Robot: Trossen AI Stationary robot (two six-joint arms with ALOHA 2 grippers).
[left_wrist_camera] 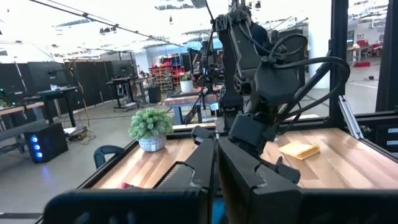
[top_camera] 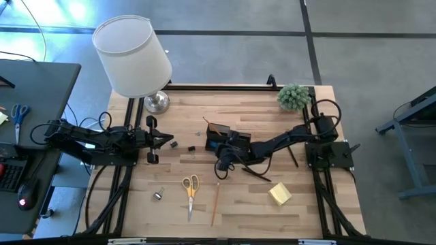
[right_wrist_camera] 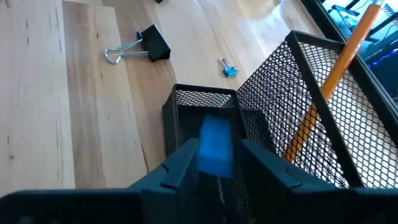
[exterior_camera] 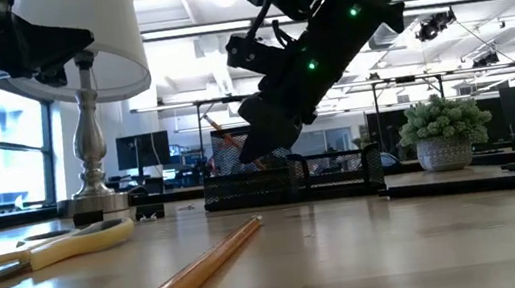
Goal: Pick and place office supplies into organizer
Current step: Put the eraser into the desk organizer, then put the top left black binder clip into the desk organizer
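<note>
1. Fingers of the right gripper (right_wrist_camera: 216,163) stand parted, with a small blue piece (right_wrist_camera: 216,147) between them. Contact between the pads and the piece cannot be confirmed, so it may be at the point of release.
2. Directly below the piece is a small front compartment of the organizer (right_wrist_camera: 311,81), a black mesh caddy. Judged step: placing the blue piece into that compartment.
3. Next move, as a judgement: let the piece drop clear of the mesh rim, then lift the gripper straight up before travelling sideways.
4. An orange pencil (right_wrist_camera: 333,78) already leans upright in the taller compartment just beside the gripper. A sideways retreat could knock it.
5. Beyond the organizer on the table lie a black binder clip (right_wrist_camera: 140,47) and a small blue clip (right_wrist_camera: 227,67), both apart from the caddy.
6. Supplies not yet placed, per the high view: yellow-handled scissors (top_camera: 191,187), a pencil on the table (top_camera: 215,204), a sticky-note pad (top_camera: 280,194) and a small clip (top_camera: 158,196). All lie well apart from the organizer.
7. Left gripper (top_camera: 163,141) waits at the left side of the table, fingers clenched on nothing.
8. At the far edge stand a white-shaded lamp (top_camera: 133,54) and a potted plant (top_camera: 293,96), clear of the working path.
</note>
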